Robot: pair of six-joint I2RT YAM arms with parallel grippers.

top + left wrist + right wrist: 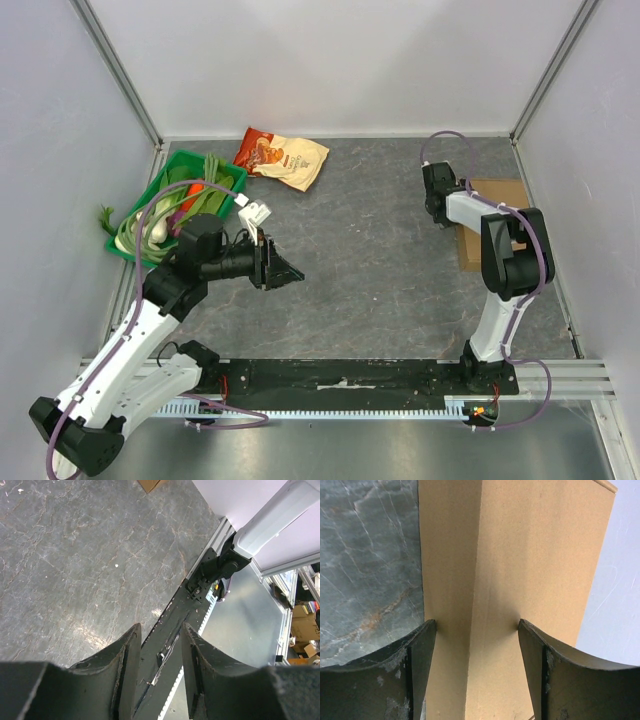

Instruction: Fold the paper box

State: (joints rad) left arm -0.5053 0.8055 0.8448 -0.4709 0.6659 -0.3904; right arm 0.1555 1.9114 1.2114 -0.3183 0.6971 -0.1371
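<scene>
The paper box (500, 193) is plain brown cardboard and lies at the table's right side, close to the right wall. My right gripper (447, 218) is at its left edge. In the right wrist view the gripper (477, 627) is open wide, both fingertips (429, 630) touch the paper box (535, 555), and a folded edge runs up between them. My left gripper (290, 270) hovers over the left middle of the table, far from the box. Its jaws (160, 630) are partly open with nothing between them. A corner of the paper box (149, 484) shows at the top of the left wrist view.
A green basket (222, 163) of vegetables stands at the back left. A cream-and-red snack bag (285, 158) lies beside it, and a small white object (255, 213) is near the left arm. Walls close the left, back and right. A black rail (350, 375) runs along the front edge.
</scene>
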